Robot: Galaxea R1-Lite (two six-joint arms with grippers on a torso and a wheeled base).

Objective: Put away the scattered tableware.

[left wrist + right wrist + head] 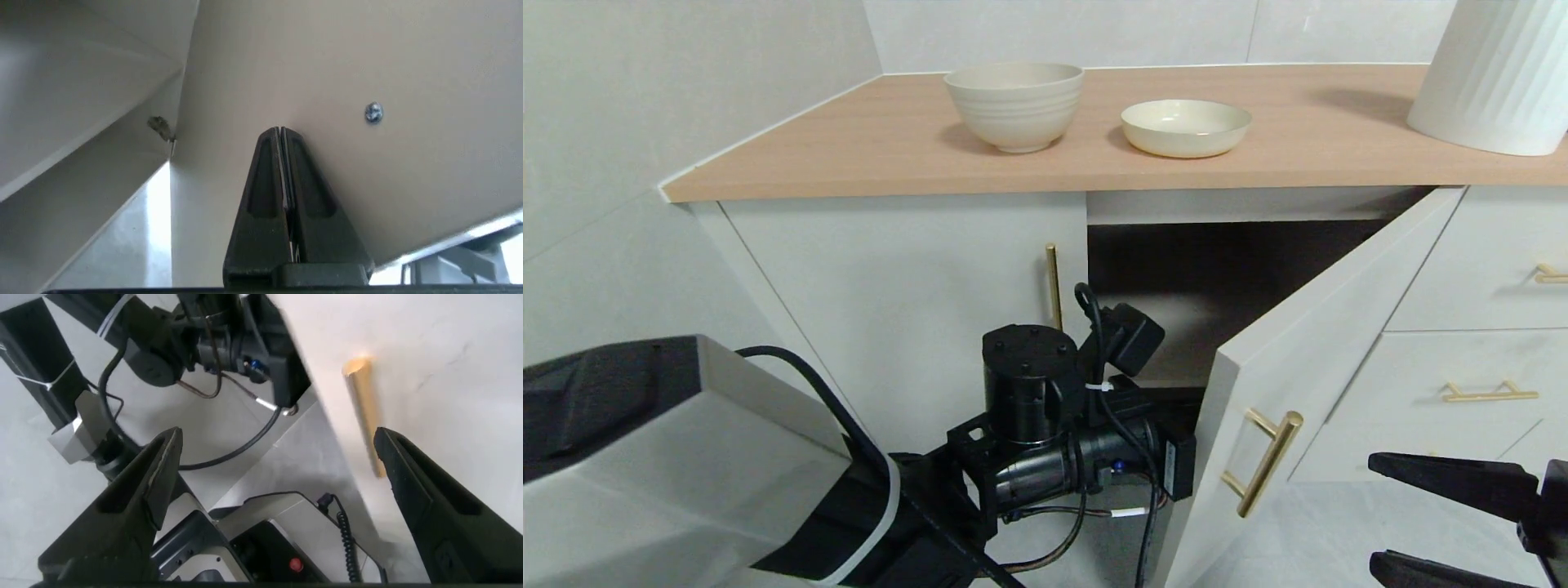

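Behind the open cabinet door (1307,343) I see my left gripper (280,131) clenched empty at its inner face, my right gripper (1372,510) spread wide near the handle (1267,461), and the bowl (1014,104) and dish (1186,126) side by side toward the countertop's (849,155) front edge.

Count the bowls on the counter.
2. A deep ribbed bowl sits left of centre on the counter; a shallow bowl stands to its right, apart. The open cabinet below is dark inside, so more may be hidden.
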